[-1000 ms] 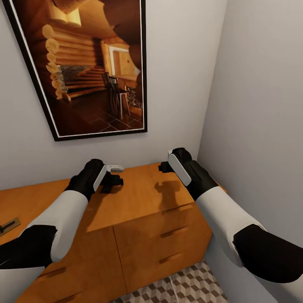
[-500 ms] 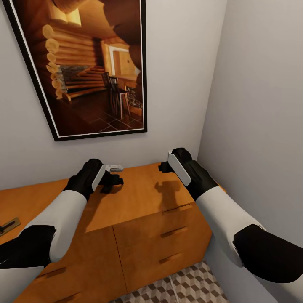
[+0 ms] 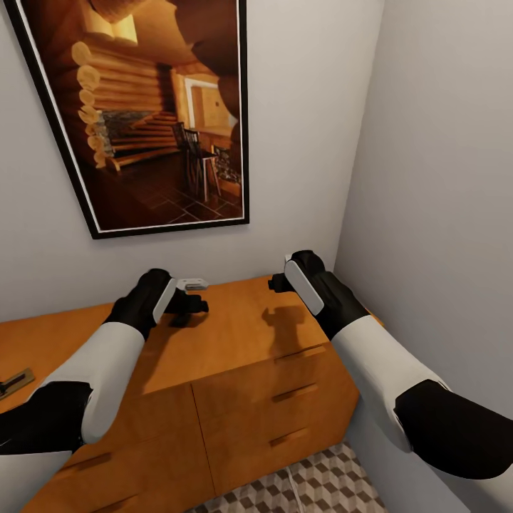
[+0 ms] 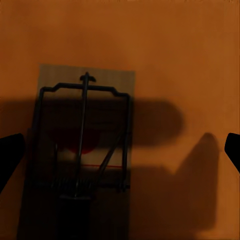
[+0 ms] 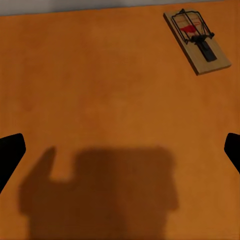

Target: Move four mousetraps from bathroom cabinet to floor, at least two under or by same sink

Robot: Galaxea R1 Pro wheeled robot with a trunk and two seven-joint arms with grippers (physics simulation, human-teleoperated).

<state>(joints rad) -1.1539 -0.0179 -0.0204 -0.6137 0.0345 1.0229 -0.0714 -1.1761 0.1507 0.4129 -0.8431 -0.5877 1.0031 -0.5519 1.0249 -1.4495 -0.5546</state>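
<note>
Mousetraps, items seen: one (image 4: 82, 155) lies flat on the cabinet top directly beneath the left gripper (image 4: 120, 150), tan wooden base with dark wire frame and a red spot at its middle, partly covered by the gripper's shadow; a second mousetrap (image 5: 196, 35) lies flat on the same top, toward one corner of the right wrist view and well apart from the right gripper (image 5: 120, 150); a third (image 3: 14, 382) rests at the far left edge of the head view, on the cabinet top. Cabinet (image 3: 235, 356): orange-brown wood, flat top, drawer fronts with slim handles, set into a corner of pale walls. Left gripper (image 3: 191, 303): hovers over the top, jaws spread wide with the fingertips at either edge of its wrist view, holding nothing. Right gripper (image 3: 278, 283): poised above bare wood near the back wall, jaws likewise spread and empty, its shadow on the surface below. Bathroom floor (image 3: 320, 484): cube-pattern tiles visible at the cabinet's foot. Framed picture (image 3: 142, 114) of a log interior hangs on the wall above.
</note>
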